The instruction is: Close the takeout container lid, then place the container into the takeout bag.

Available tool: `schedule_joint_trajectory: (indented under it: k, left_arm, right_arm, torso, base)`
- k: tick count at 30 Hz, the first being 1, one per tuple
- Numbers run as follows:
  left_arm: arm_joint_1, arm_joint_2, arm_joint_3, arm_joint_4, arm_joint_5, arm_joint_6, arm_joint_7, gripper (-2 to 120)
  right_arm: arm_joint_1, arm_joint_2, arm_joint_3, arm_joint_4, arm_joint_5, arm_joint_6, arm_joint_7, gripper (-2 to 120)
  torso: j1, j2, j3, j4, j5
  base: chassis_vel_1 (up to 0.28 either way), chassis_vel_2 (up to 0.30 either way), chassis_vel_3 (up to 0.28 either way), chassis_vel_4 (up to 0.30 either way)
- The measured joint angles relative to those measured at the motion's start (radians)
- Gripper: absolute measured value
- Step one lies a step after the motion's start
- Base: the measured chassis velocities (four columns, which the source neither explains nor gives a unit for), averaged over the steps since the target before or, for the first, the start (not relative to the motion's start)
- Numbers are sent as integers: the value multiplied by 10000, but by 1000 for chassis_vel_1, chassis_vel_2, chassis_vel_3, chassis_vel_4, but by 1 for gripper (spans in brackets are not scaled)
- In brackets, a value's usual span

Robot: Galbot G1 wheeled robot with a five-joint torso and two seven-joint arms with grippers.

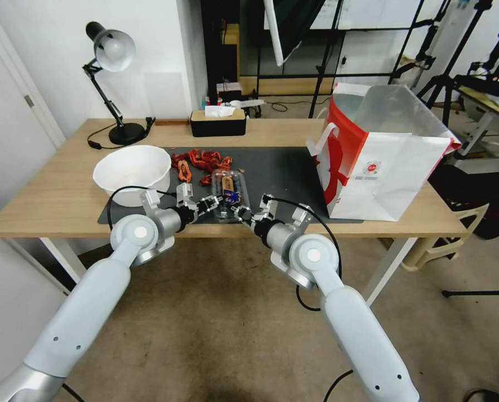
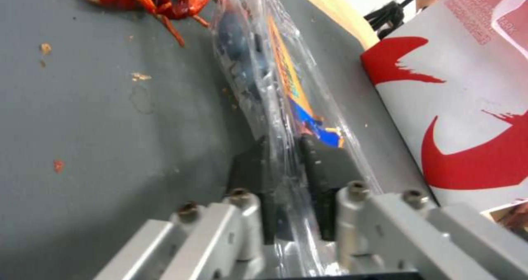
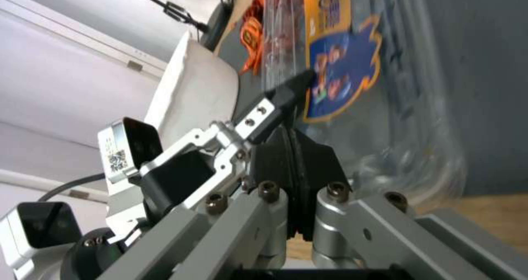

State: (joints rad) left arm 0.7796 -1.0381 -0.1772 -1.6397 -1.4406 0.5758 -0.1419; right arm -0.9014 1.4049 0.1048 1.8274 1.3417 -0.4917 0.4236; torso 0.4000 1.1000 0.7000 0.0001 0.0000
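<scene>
The takeout container (image 1: 230,192), a small clear clamshell holding dark blueberries (image 2: 236,36), lies on the black mat (image 1: 286,167) near the table's front edge. Its lid (image 3: 335,61), with an orange and blue sticker, is folded down over the base. My left gripper (image 1: 215,202) reaches in from the left and is shut on the container's clear plastic edge (image 2: 288,164). The right gripper (image 1: 239,212) sits at the container's near right corner, and its pads (image 3: 275,160) are pressed together. To the right on the table stands the takeout bag (image 1: 383,167), mouth open upward.
A white bowl (image 1: 132,167) sits left of the container. Red crayfish (image 1: 202,161) lie just behind it on the mat. Along the table's back edge are a desk lamp (image 1: 113,56) and a black tissue box (image 1: 217,121). Tripods stand behind the bag.
</scene>
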Motion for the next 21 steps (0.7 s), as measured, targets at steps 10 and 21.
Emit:
schedule_joint_trajectory:
  k: [10,21]
  left_arm:
    - [-28,1,21,47,1,-118,35,0]
    - [-29,-74,16,59,8,-501,252,0]
  right_arm:
    - [-282,-440,72,617,-749,114,-217,0]
    - [-1338,-1433,341,1597,-4407,1305,-2108,0]
  torso:
    - [0,0,-1,0,1]
    - [0,0,-1,0,0]
  base:
    - [0,0,0,0]
    - [0,0,0,0]
